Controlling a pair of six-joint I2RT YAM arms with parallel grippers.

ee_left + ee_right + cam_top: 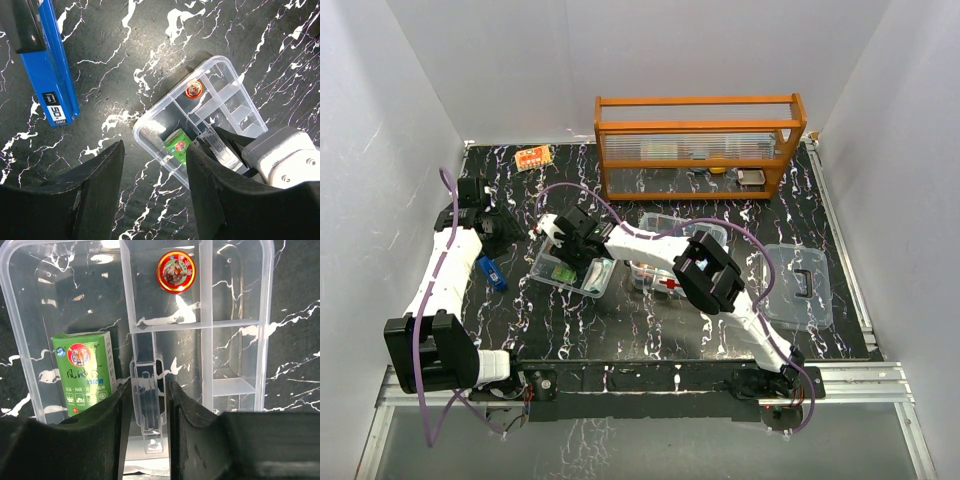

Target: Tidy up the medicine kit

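Black fingers of the right gripper (147, 400) fill the bottom of its wrist view, closing on the upright clear handle at the centre of the divided tray (267, 315). From above, the tray lies left of centre on the black marbled table (650, 335), its long axis running roughly left to right, slightly skewed. A green carton (85, 372) lies in its large compartment and a round red tin (174, 271) in a smaller one.

The left gripper (155, 165) hovers near the tray's corner, jaws parted and holding nothing. A blue box (50, 75) lies near it.

Only the top view shows the kit box (665, 280) with its red cross just right of the tray, partly hidden under the right arm. The lid (798, 285) lies further right, and an orange rack (695, 140) stands at the back.
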